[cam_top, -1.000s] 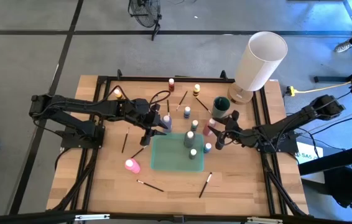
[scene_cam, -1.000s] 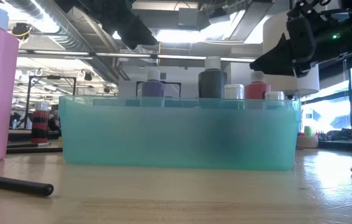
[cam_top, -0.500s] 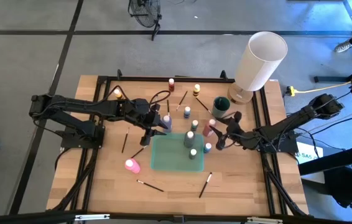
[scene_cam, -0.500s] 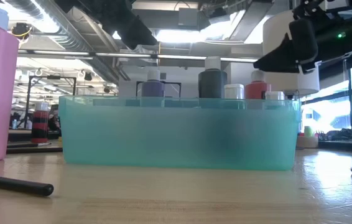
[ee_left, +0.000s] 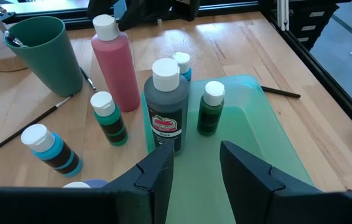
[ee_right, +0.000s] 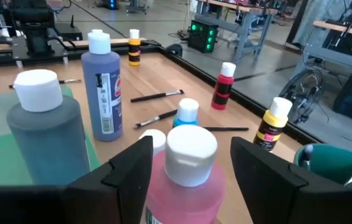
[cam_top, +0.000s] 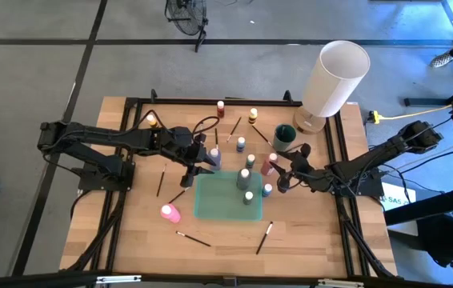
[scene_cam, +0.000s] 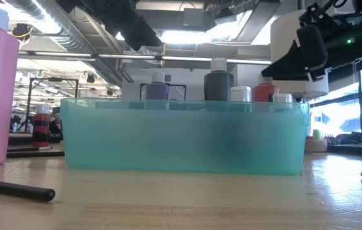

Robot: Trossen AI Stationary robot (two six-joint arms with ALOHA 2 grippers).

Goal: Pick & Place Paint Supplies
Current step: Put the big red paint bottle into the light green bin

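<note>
A teal tray (cam_top: 210, 204) lies mid-table with a grey bottle (ee_left: 165, 106) and a small green bottle (ee_left: 212, 109) standing in it. A tall red bottle (cam_top: 268, 165) with a white cap stands on the table just off the tray's far right corner. My right gripper (ee_right: 191, 146) is open, one finger on either side of the red bottle (ee_right: 188, 180), near its shoulder; whether they touch it, I cannot tell. My left gripper (ee_left: 194, 158) hangs open and empty over the tray's far left corner, beside a purple bottle (cam_top: 214, 156).
A green cup (cam_top: 283, 138) and a large white cylinder (cam_top: 334, 80) stand at the far right. Small bottles are dotted beyond the tray (cam_top: 241, 144) and to its right (cam_top: 267, 190). A pink bottle (cam_top: 169, 213) and loose brushes (cam_top: 193, 238) lie near the front.
My right gripper has turned a little where it stands around the red bottle; its finger gap looks the same. The bottles and the tray have kept their places.
</note>
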